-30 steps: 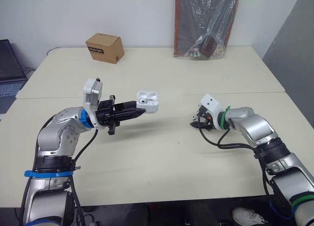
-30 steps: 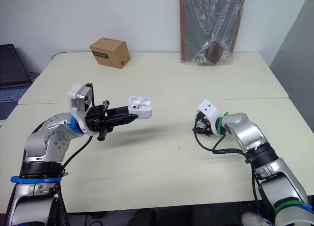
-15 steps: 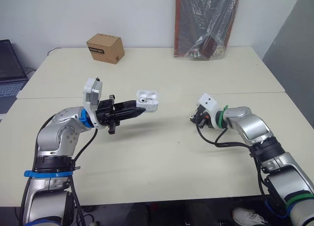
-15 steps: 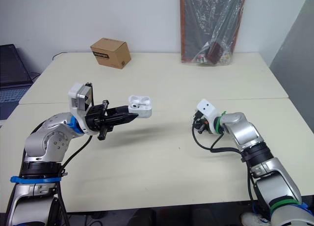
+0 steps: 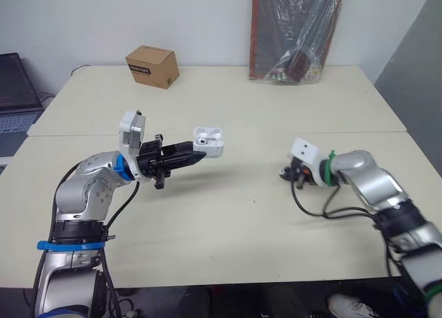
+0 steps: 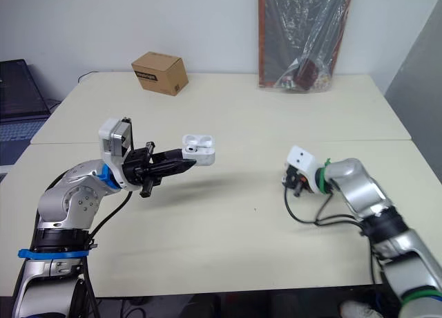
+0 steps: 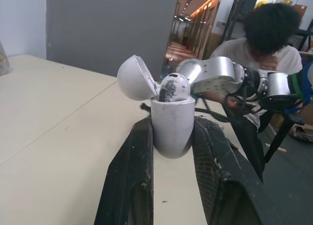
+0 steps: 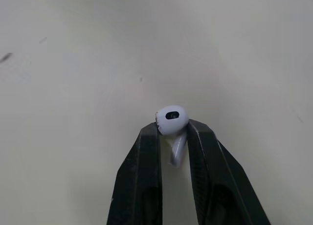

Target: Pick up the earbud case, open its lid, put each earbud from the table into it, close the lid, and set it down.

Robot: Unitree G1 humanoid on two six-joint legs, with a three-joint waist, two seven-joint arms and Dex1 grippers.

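The left pincer (image 5: 198, 153), its arm stretched forward above the bench (image 5: 228, 221), clamps the open-lidded case (image 5: 208, 140) holding one earbud (image 7: 173, 86), while the right pincer (image 8: 173, 133), low and pointing inward, pinches the second earbud (image 8: 172, 120).

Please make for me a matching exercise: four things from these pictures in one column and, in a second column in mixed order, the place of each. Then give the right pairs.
Things
1. case
2. earbud
3. box
4. laptop

Places
A. on the table, far left part
B. held by the right end effector
C. beyond the table's left edge
D. held by the left end effector, lid open

Pairs: 1-D, 2-B, 3-A, 4-C
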